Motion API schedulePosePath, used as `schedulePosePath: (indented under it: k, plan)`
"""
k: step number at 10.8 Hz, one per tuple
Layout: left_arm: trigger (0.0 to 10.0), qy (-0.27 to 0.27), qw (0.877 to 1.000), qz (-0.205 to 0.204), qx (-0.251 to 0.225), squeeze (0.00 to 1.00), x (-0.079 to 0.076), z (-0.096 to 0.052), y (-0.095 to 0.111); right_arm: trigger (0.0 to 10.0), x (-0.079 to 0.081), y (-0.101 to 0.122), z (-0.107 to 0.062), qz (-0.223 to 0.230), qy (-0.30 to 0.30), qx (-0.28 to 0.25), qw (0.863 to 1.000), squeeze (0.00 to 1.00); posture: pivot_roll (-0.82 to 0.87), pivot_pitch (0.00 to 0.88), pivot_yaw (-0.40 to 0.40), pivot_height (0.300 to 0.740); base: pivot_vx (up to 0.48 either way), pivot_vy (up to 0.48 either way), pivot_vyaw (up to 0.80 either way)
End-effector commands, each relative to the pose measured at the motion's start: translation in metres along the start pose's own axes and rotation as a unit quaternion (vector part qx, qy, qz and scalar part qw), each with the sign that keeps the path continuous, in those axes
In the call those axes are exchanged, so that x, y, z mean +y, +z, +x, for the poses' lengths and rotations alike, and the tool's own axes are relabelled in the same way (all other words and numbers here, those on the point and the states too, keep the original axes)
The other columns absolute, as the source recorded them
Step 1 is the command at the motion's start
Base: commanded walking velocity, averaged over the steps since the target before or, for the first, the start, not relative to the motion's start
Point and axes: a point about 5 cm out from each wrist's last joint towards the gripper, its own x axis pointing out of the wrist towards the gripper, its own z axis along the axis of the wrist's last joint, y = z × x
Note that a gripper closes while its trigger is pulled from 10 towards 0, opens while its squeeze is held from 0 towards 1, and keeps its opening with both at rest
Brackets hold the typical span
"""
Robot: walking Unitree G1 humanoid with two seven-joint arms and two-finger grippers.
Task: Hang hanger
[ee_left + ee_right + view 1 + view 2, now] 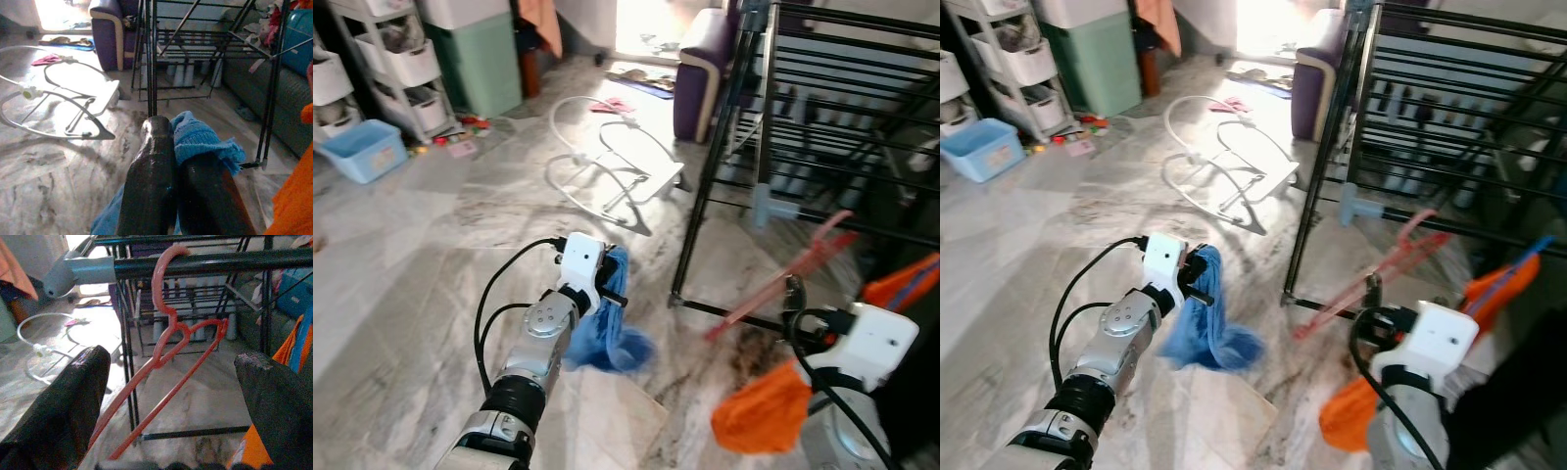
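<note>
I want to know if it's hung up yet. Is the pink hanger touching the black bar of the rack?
Touching. In the right wrist view the pink hanger has its hook curled over the black bar, and the right hand is open, its fingers apart from it.

Left arm reaches forward and low, silver forearm angled up the middle of the head view, black cable looping off the white wrist block. The left gripper (615, 279) has its two black fingers (156, 196) pressed tight together, blue cloth (607, 338) pinched between them and hanging down. On the other side, the right gripper (176, 396) sits raised, white wrist housing close to the camera, fingers spread wide apart.
</note>
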Motion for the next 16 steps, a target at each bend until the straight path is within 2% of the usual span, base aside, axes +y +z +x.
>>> schedulePosePath:
  k: [1,2,3,4,6,7,8,10,11,16]
  plan:
    - [10.0,-0.010,1.000,0.008,-0.009,0.00,-0.003,0.002,0.007,10.0,0.005,-0.006,0.004,0.014,0.003,0.022,1.000,0.00,0.03,0.100,-0.044,0.740,0.000,0.000,0.00]
    - [10.0,-0.016,1.000,0.008,-0.008,0.00,-0.005,0.003,0.006,10.0,0.013,-0.006,0.014,0.028,0.011,0.033,0.999,0.00,0.03,0.104,-0.044,0.740,0.000,0.000,0.00]
    - [10.0,-0.018,1.000,0.009,-0.007,0.00,-0.005,0.002,0.006,10.0,0.025,-0.009,0.027,0.071,0.021,0.058,0.996,0.00,0.03,0.111,-0.043,0.740,0.000,0.000,0.00]
    - [10.0,-0.021,1.000,0.010,-0.005,0.00,-0.005,0.001,0.005,10.0,0.039,-0.012,0.039,0.085,0.041,0.072,0.993,0.00,0.04,0.118,-0.044,0.740,0.000,0.000,0.00]
    - [10.0,-0.022,1.000,0.011,-0.004,0.00,-0.005,0.000,0.004,10.0,0.050,-0.016,0.052,0.092,0.054,0.098,0.989,0.00,0.05,0.129,-0.047,0.740,0.000,0.000,0.00]
    - [10.0,-0.021,1.000,0.010,-0.003,0.00,-0.005,-0.001,0.004,10.0,0.054,-0.021,0.062,0.108,0.039,0.129,0.985,0.00,0.07,0.130,-0.052,0.740,0.000,0.000,0.00]
    - [10.0,-0.019,1.000,0.009,-0.002,0.00,-0.004,-0.002,0.004,10.0,0.055,-0.025,0.064,0.121,0.035,0.146,0.981,0.00,0.07,0.131,-0.053,0.740,0.000,0.000,0.00]
    - [10.0,-0.024,1.000,0.006,0.003,0.00,-0.006,-0.004,0.002,10.0,0.044,-0.043,0.062,0.149,0.006,0.188,0.971,0.00,0.06,0.135,-0.050,0.740,0.000,0.000,0.00]
    - [10.0,-0.025,1.000,0.005,0.003,0.00,-0.006,-0.004,0.002,10.0,0.042,-0.045,0.061,0.155,0.001,0.192,0.969,0.00,0.06,0.136,-0.048,0.740,0.000,0.000,0.00]
    - [10.0,-0.040,0.999,0.003,0.008,0.00,-0.012,0.000,0.004,10.0,-0.004,-0.042,0.045,0.115,-0.072,0.166,0.977,0.00,0.04,0.132,-0.029,0.740,0.000,0.000,0.00]
